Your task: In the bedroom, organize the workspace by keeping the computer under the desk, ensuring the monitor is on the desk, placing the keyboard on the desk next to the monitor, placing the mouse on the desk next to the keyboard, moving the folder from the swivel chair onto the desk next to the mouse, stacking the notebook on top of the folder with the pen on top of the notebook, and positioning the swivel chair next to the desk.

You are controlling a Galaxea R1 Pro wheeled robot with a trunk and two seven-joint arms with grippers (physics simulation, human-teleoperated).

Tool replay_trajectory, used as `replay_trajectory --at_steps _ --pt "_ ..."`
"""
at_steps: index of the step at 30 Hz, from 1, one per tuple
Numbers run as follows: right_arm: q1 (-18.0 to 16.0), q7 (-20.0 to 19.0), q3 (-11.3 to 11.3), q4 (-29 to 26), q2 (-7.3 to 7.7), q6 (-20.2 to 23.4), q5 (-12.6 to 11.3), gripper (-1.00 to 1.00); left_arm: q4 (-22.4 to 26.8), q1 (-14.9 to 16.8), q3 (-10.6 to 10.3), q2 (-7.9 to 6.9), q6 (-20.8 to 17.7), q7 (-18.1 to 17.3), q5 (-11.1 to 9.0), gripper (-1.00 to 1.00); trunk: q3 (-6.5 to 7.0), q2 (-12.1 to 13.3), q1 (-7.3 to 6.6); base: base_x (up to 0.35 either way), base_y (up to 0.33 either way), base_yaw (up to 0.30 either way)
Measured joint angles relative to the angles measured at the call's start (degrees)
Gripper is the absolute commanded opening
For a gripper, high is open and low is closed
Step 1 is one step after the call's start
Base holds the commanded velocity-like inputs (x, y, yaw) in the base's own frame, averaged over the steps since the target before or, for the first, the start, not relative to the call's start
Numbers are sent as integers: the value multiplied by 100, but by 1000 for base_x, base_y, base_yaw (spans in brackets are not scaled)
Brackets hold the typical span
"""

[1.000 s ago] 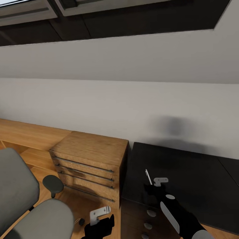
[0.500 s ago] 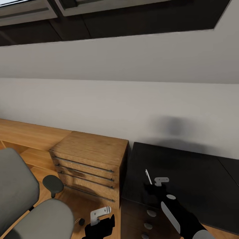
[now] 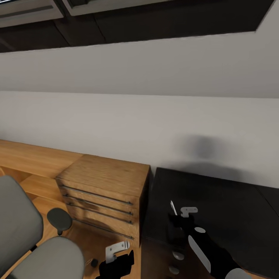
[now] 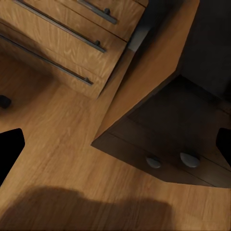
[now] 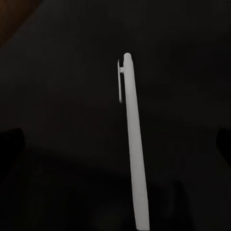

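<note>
The view has shifted slightly, while the right claw (image 3: 179,215) stays open over the pen (image 3: 173,207) on the tabletop (image 3: 224,201), ready for grasping

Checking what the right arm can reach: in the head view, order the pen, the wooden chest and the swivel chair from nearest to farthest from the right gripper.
1. pen, at the right gripper, on the desk.
2. wooden chest, left of the desk.
3. swivel chair, far left.
</note>
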State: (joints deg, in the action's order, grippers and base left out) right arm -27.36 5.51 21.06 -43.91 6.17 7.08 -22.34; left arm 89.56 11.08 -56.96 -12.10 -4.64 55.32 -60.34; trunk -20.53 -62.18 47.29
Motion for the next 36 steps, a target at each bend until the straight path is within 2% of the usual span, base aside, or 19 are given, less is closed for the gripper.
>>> replay_trajectory --at_steps 29,36 --pt "-1 77 -9 70 -11 77 1 100 48 0 8 3 7 21 -1 100 0 0 1 9 0 0" --pt "-1 106 -5 71 -11 79 0 100 53 0 -5 8 3 32 0 100 -125 -279 154 0 0 0"
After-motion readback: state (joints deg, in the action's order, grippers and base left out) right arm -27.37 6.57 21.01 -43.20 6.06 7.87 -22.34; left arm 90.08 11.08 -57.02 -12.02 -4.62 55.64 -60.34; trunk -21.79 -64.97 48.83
